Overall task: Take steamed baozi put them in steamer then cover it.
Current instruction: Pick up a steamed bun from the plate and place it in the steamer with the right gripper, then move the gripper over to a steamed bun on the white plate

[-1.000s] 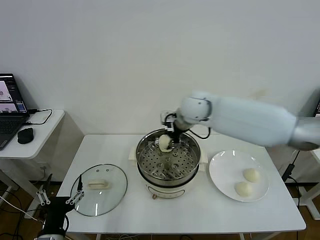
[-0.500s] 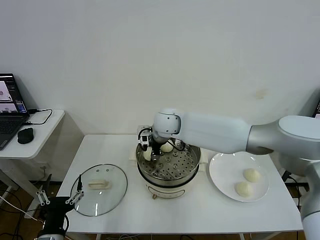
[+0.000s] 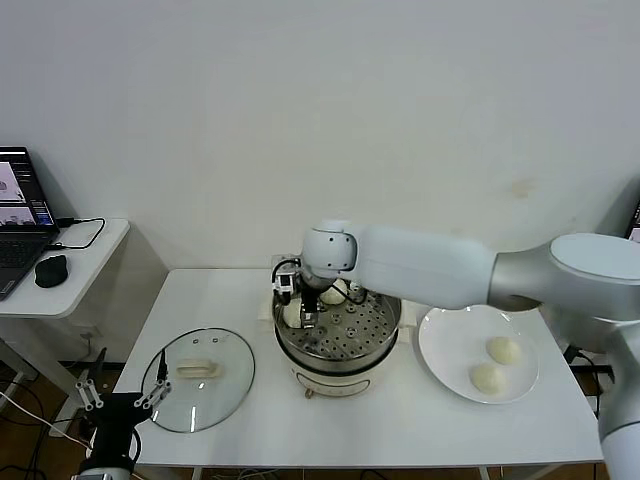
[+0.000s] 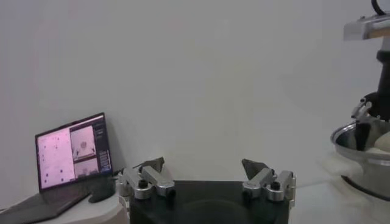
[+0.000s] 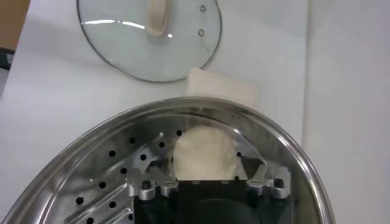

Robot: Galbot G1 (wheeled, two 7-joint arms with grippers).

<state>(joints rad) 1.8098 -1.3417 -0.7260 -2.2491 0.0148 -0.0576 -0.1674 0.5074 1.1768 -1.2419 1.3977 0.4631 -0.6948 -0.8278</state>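
Observation:
The steamer stands mid-table, uncovered. My right gripper reaches down into its left side. In the right wrist view the right gripper is open, with one baozi between its fingers, resting on the perforated tray by the pot wall. That baozi also shows in the head view. A second baozi lies at the back of the tray. Two more baozi lie on the white plate. The cover lies flat on the table, left of the steamer. My left gripper is parked open and empty, high at the table's front left.
A side table on the far left carries a laptop and a mouse. The cover also shows in the right wrist view, beyond the pot rim. The steamer's rim shows far off in the left wrist view.
My right gripper has moved from the back middle of the pot to its left side and lower, taking the baozi with it. The left arm has not moved.

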